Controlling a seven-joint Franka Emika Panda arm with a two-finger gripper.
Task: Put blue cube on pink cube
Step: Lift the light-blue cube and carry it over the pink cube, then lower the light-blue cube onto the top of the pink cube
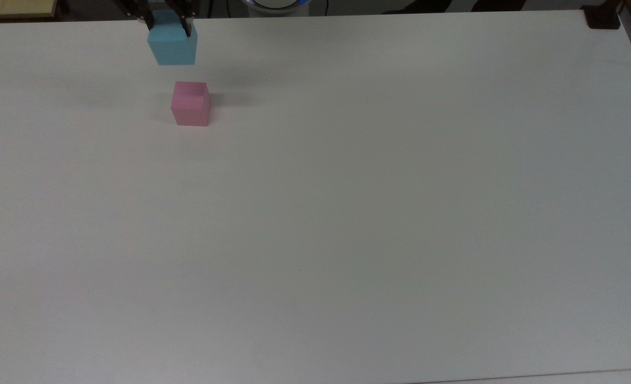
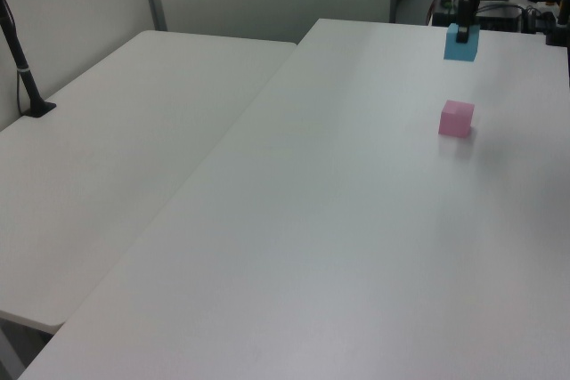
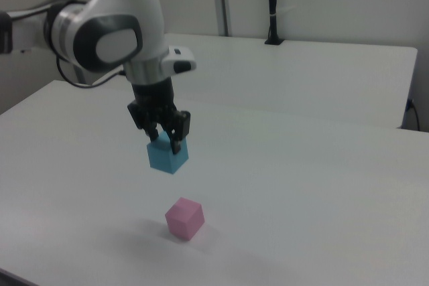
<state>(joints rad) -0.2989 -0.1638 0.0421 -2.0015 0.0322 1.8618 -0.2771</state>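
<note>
The gripper [image 3: 165, 140] clamps the blue cube [image 3: 167, 155] in the air, clear above the pink cube [image 3: 184, 218]. The pink cube sits alone on the white counter [image 1: 347, 213], near the top view's far edge, with open surface on every side.

Blue cube [image 3: 167, 157] light sky-blue, matte, lifted clear of the table, hanging above and well apart from pink cube [image 3: 184, 218]. Pink cube pastel, sits flat on white tabletop.

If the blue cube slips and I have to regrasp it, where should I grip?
Come from straight above and pinch two opposite flat side faces of the blue cube, as the end effector holds it now, high above the pink cube. Its plain parallel faces suit a two-finger pinch.
</note>
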